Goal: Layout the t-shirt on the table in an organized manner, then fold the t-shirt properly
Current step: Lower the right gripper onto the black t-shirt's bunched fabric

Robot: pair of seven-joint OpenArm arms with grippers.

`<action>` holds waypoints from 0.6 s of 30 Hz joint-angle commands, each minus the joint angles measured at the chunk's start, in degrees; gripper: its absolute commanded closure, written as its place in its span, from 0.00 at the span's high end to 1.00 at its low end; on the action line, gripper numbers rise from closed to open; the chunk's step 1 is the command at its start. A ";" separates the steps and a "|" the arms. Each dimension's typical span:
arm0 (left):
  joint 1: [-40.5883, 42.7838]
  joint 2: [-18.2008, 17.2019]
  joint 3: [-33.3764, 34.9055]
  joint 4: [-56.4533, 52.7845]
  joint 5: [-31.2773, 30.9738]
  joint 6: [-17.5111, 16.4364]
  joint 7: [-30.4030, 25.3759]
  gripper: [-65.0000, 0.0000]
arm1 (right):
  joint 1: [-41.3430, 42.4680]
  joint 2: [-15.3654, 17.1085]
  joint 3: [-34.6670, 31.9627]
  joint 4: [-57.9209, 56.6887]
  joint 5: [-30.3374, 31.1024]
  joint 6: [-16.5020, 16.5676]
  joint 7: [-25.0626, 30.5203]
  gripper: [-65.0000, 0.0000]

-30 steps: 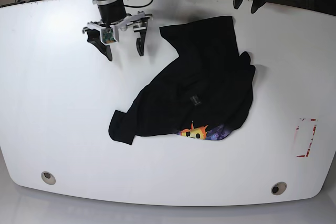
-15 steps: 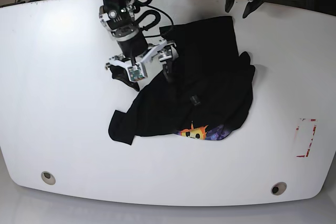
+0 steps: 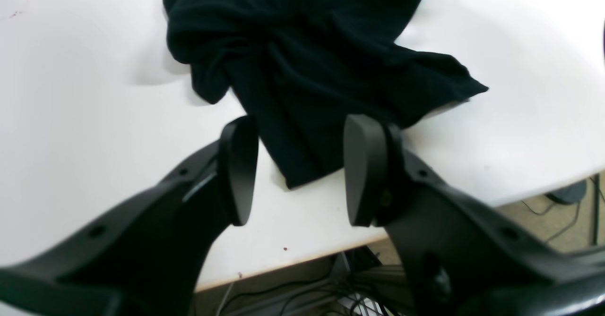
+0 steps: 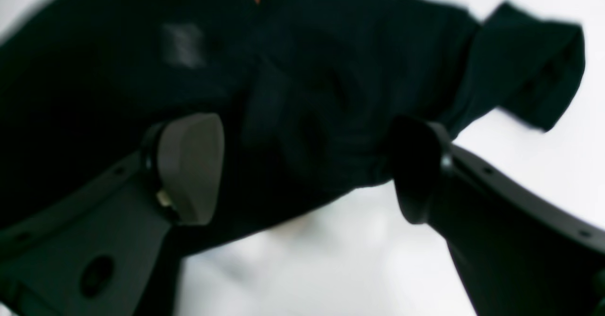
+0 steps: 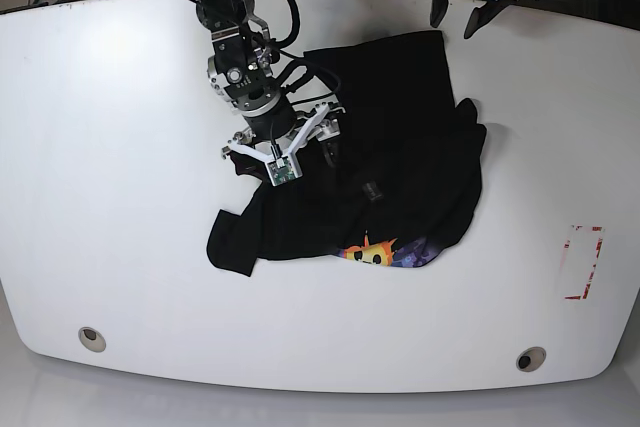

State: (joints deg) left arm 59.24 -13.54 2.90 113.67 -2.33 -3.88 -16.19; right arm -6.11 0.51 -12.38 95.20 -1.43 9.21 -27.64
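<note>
On the table [image 5: 120, 197] in the base view, the t-shirt [image 5: 400, 147] lay crumpled mid-table, its long axis running from the far edge toward the near-left sleeve, sun print at its near hem. The right gripper [image 5: 285, 152] had travelled from bare table onto the shirt's left edge, jaws spread. In the left wrist view, the left gripper [image 3: 295, 169] hung with jaws apart over the t-shirt's [image 3: 302, 61] far corner. In the blurred right wrist view, the right gripper's [image 4: 302, 165] fingers straddled black folds.
</note>
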 commanded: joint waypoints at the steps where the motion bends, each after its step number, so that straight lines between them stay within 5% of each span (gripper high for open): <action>1: 1.02 -0.13 -0.13 0.75 0.09 -0.12 -1.71 0.43 | 2.46 -0.21 -1.20 -1.62 0.42 0.33 1.40 0.80; 18: 0.84 -0.04 -0.04 0.75 0.09 -0.12 -1.71 0.43 | 7.30 -0.47 -2.08 -8.65 0.42 0.41 1.48 0.80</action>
State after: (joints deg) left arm 59.20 -13.52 2.96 113.67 -2.33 -3.88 -16.16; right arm -0.30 0.36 -14.61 86.26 -1.23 9.58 -27.64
